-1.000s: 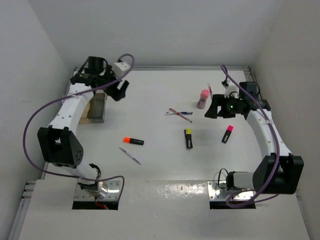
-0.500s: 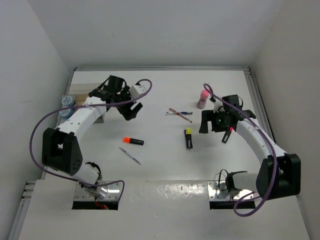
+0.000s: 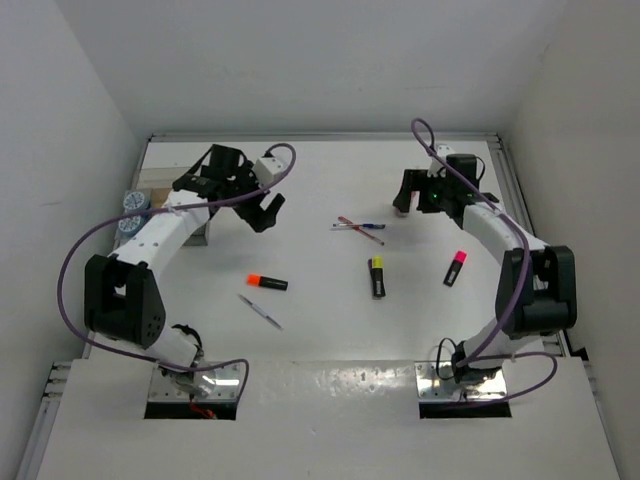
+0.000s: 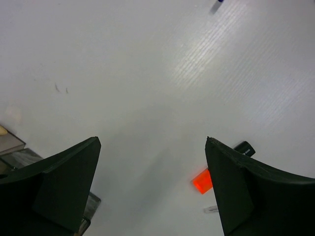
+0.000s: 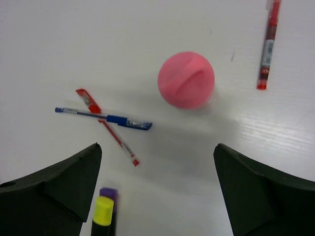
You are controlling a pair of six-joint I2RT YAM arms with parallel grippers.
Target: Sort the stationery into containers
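The pink bottle (image 5: 186,80) stands upright at about 1 o'clock on the table (image 3: 320,180). Your right hand (image 5: 157,147) hovers above it, fingers wide apart with nothing between them. In the right wrist view the bottle sits toward 12 o'clock of the gap, not centred in it. Close from here and I'd expect one finger to strike first and tip the round bottle, which would then roll. A lone red pen (image 5: 267,46) lies at its 2 o'clock and the crossed pens (image 5: 98,116) at its 8 o'clock, and a finger coming in low could sweep either. The organiser box (image 4: 15,147) is far off at 10 o'clock on the table, so a shallow grip may slip on the way over. Your left hand (image 4: 152,142), also spread and empty, hangs near the orange highlighter (image 4: 203,180).
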